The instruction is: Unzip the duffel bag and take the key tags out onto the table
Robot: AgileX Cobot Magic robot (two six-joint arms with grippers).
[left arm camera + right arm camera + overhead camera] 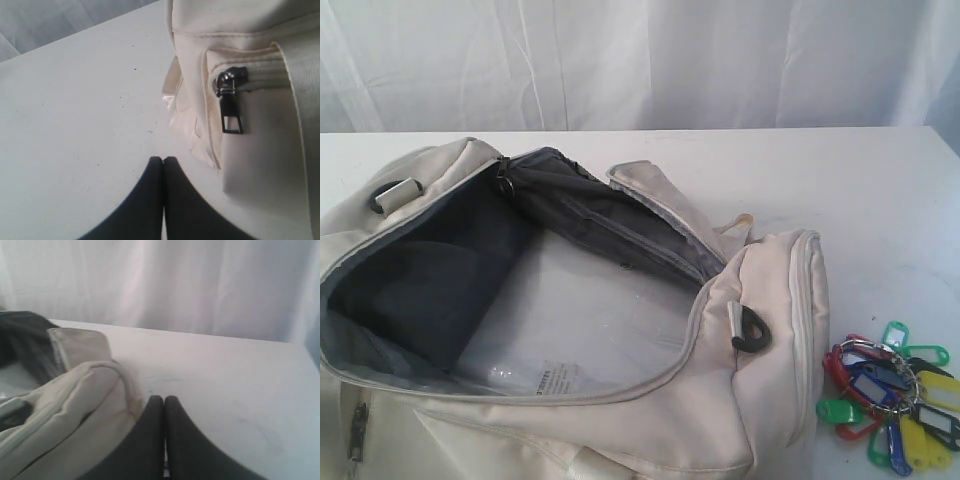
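A: Where's the bunch of small red, green, blue and yellow plastic key tags on a metal ring [895, 395]?
B: Lower right of the exterior frame. It's flat on the wide plain white worktop [880, 190], just beside the right end of the large cream-white fabric duffel bag [770, 290]. It's out of the bag, not in it.
A: Bag?
B: It fills the left and centre of the frame, with its long axis across the frame, dipping a little to the right. The main zip is wide open and the dark grey lining [430, 280] shows.
A: Pincers?
B: Left pincer [163, 160]: black fingers pressed together, nothing between them. It points at bare worktop next to a bag end that has a black metal zip pull [231, 112]. Right pincer [163, 399]: also together and empty, close beside a cream bag end. Neither pincer shows in the exterior frame.
A: Which arm is nearer the tags?
B: I'd judge the right arm, since the tags lie on the right side. But no wrist view shows them, so I can't tell which way they lie from either pincer.
A: Next move?
B: The task looks done to me, with nothing left to grasp. Any nudge to the tags would fall to the right arm.
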